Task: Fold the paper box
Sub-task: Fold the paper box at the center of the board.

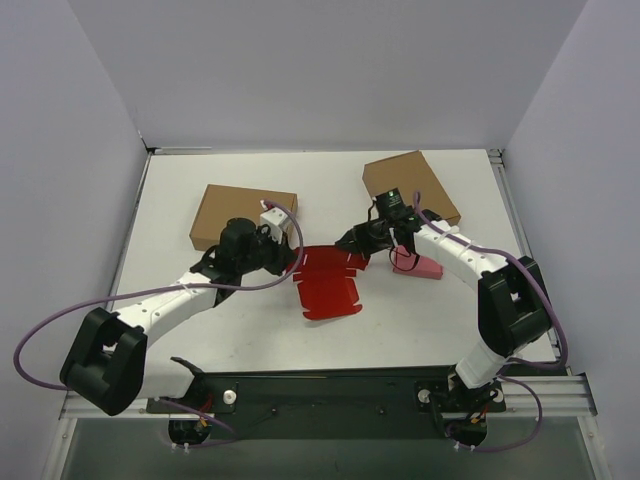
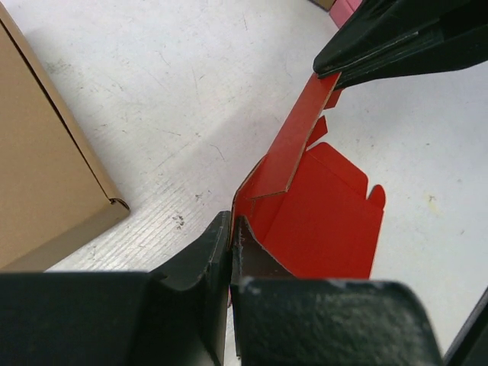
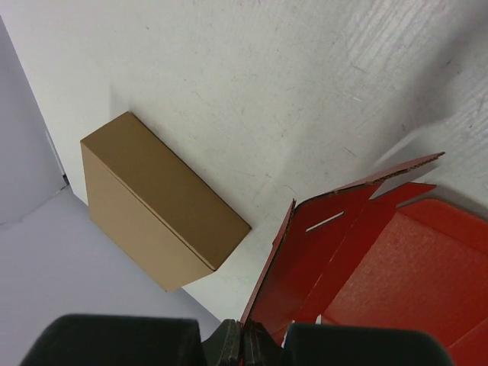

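The smooth red paper box (image 1: 328,285), thin creased card, lies half-raised on the scuffed white worktop (image 1: 420,320); left jaws pinch one wall, right jaws clamp a flap's edge.

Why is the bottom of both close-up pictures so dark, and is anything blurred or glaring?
Left wrist view: the left pincer sits close to the lens, a dark mass; the paper box throws a soft shadow on the table. Right wrist view: same with the right pincer, slightly soft, while the brown box is sharp. Top view: even light, no glare.
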Controlling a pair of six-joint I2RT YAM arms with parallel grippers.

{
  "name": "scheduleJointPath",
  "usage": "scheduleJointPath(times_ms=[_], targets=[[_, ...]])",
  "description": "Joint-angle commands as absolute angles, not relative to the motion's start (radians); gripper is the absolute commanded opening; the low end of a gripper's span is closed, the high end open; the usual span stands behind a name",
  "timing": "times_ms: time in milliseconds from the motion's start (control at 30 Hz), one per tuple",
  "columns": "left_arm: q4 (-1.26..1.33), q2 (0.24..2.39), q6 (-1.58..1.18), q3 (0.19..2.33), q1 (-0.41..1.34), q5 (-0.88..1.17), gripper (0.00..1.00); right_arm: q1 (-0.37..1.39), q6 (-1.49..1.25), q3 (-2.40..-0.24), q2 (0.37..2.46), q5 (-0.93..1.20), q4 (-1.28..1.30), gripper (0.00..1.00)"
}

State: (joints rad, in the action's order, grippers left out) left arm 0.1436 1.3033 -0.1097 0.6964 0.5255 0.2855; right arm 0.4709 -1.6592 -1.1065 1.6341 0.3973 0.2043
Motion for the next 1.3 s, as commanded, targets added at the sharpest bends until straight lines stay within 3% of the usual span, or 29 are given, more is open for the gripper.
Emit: scheduleJointPath(times_ms=[0,67,167,700,1267], targets=[[0.268,1.328,-0.212,0.707,0.459,0.368,0.25,0.468,-1.611,-1.085,1.628,0.347,0.204,0.0],[0.272,1.333,-0.238,0.722,0.442,0.422,0.41,0.469,-1.606,-1.089,1.635,0.336,0.198,0.0],[0.232,1.316,-0.235,0.741,0.411,0.483,0.53,0.471,-1.592,-1.112,1.647,0.327,0.198,0.0],[0.121,1.393,-0.137,0.903,0.422,0.566,0.52,0.48,-1.58,-1.108,1.634,0.325,0.198,0.0],[0.006,1.436,-0.029,0.92,0.523,0.448,0.44,0.483,-1.586,-1.106,1.634,0.321,0.198,0.0]])
